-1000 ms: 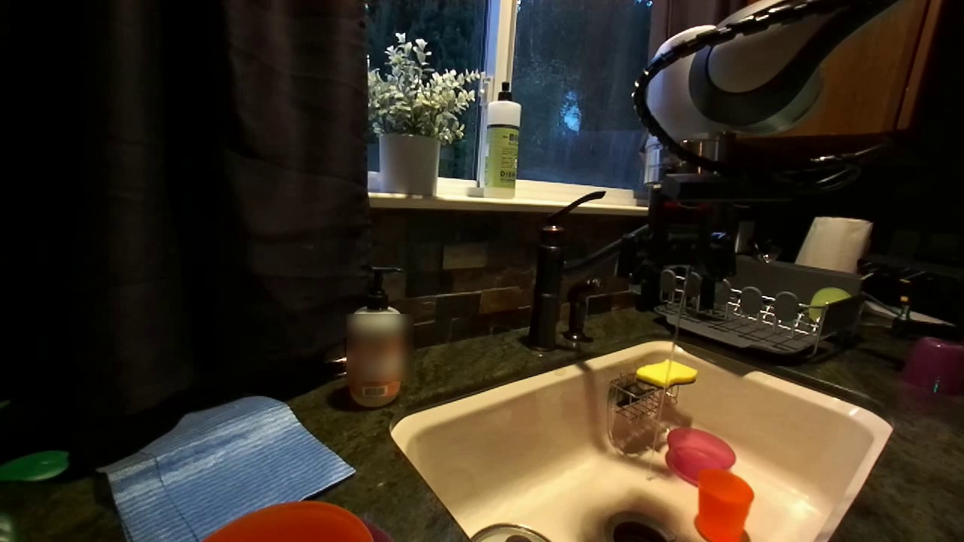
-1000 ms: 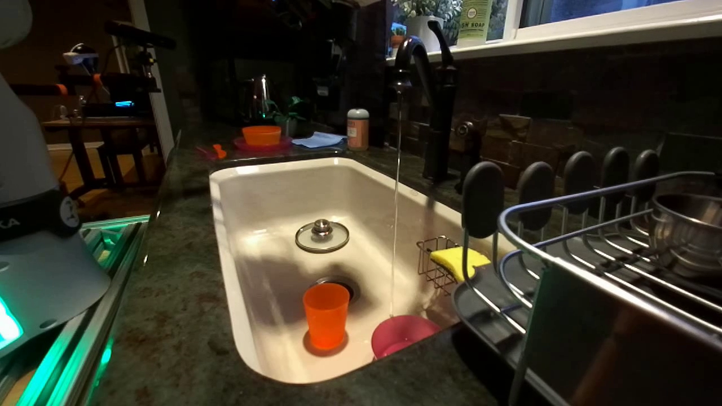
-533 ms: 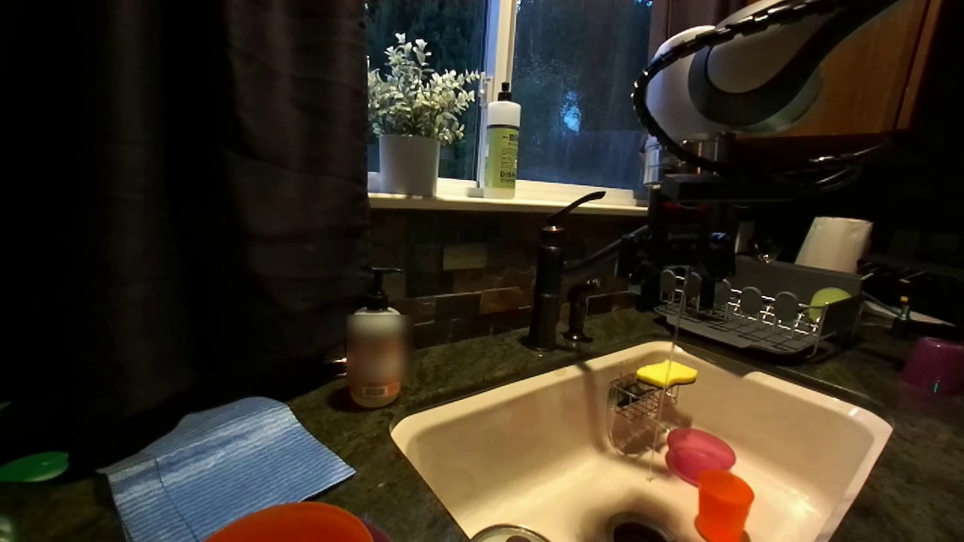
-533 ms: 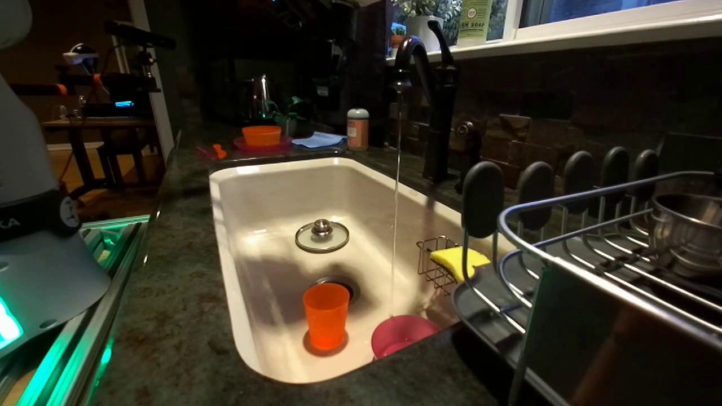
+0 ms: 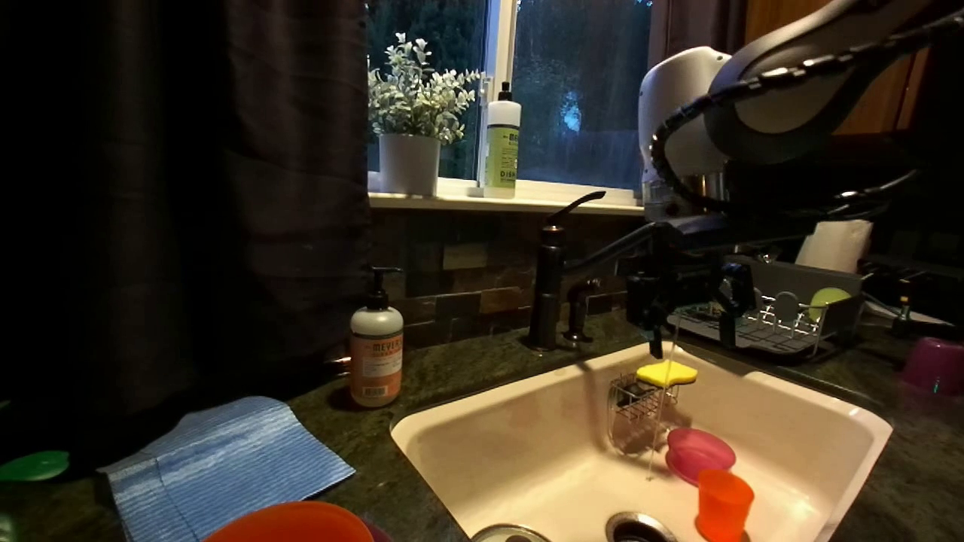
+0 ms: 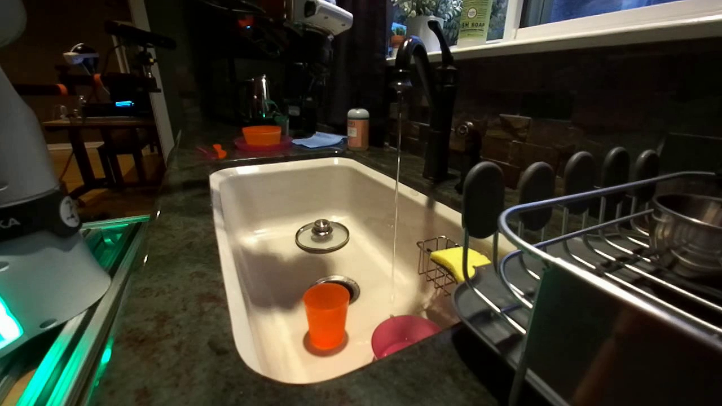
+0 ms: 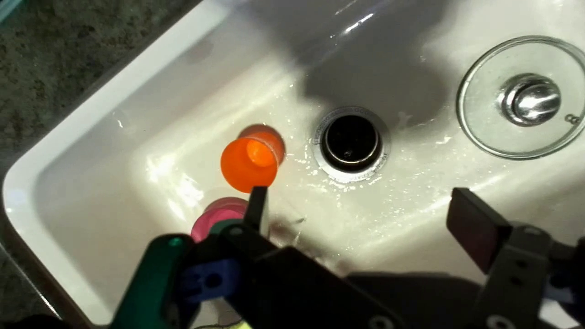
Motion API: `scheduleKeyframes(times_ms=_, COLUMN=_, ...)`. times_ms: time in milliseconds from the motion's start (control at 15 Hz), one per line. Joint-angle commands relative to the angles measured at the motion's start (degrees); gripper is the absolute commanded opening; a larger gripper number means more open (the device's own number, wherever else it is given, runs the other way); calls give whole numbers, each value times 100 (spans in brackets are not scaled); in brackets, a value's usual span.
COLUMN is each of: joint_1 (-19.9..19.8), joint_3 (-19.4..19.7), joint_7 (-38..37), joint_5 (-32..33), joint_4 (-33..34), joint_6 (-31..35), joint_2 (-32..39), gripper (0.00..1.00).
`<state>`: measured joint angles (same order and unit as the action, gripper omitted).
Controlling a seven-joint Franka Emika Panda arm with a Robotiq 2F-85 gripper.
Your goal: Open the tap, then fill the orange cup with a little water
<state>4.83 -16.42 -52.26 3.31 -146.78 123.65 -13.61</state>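
Black two-finger gripper (image 7: 361, 201) is spread pretty wide, small orange plastic tumbler (image 7: 249, 165) sitting below, off left in the wrist view.

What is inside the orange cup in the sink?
Nothing discernible: in the wrist view, the orange cup shows only its inner wall and bottom. Its near side hides some of that wall.

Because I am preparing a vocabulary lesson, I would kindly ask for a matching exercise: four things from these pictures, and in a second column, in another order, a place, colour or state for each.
Column 1
1. tap
2. orange cup
3. sponge
4. glass lid

Column 2
A. yellow, at the wire basket
B. see-through, lying flat
C. running
D. upright, near the drain

Pairs: 1-C; 2-D; 3-A; 4-B
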Motion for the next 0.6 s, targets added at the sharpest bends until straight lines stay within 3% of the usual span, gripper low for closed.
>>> scheduleKeyframes(times_ms=0, joint_1=76, joint_3=-142, joint_7=-656, joint_5=682, joint_4=-721, joint_6=592, joint_2=-247, gripper=100)
scheduleKeyframes(times_ms=333, joint_1=-216, joint_3=26, joint_7=-853, joint_5=1832, joint_4=-1473, joint_6=1987, joint_2=-177, gripper=100)
scheduleKeyframes(times_ms=400, joint_1=-333, joint_3=64, joint_7=-814, joint_5=2000, joint_4=-1118, joint_6=2134, joint_2=191, gripper=100)
scheduleKeyframes(times_ms=533, joint_1=-424, joint_3=321, joint_7=-456, joint_5=1901, joint_4=-1201, joint_6=2631, joint_2=333, gripper=100)
